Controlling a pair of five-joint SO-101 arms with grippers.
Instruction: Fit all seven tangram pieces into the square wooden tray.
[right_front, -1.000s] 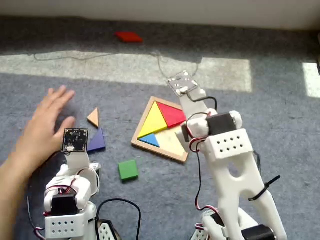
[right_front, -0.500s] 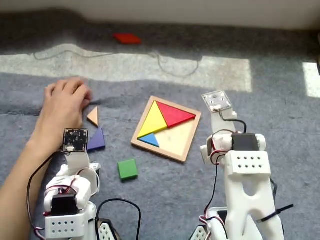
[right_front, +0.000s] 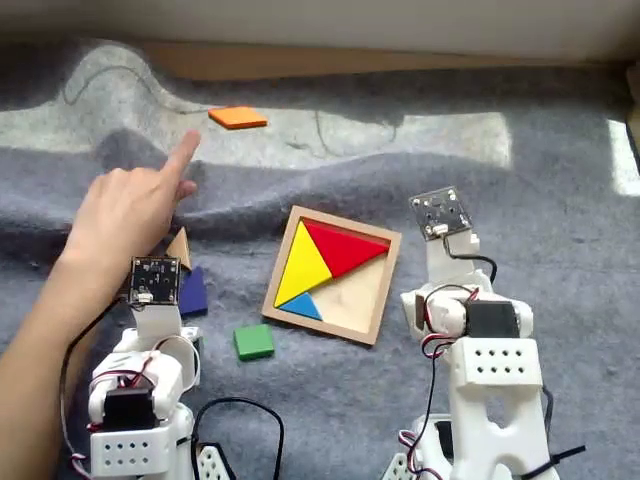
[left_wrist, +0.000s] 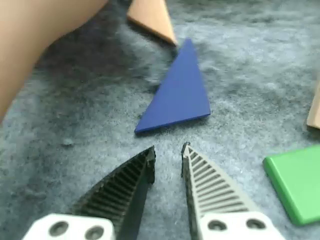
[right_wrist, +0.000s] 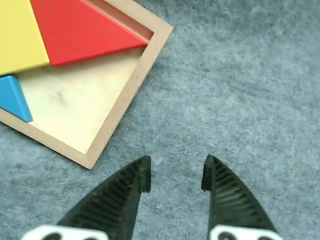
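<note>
Moved: the person's hand had risen to point; the cloth bunched.
Left claw: released, empty, just short of the blue triangle.
Right claw: released, empty, beside the tray, which held three pieces.
Handling: the triangle looked light, stiff, thin; pinch across its edges.

Left tool narrowly parted, right tool parted wider, both angled downward

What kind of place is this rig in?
Probably an indoor hobby or lab tabletop, not a factory floor: a rumpled grey felt cloth covers the surface, a wooden tangram tray sits on it, and a sunlit patch crosses it.
</note>
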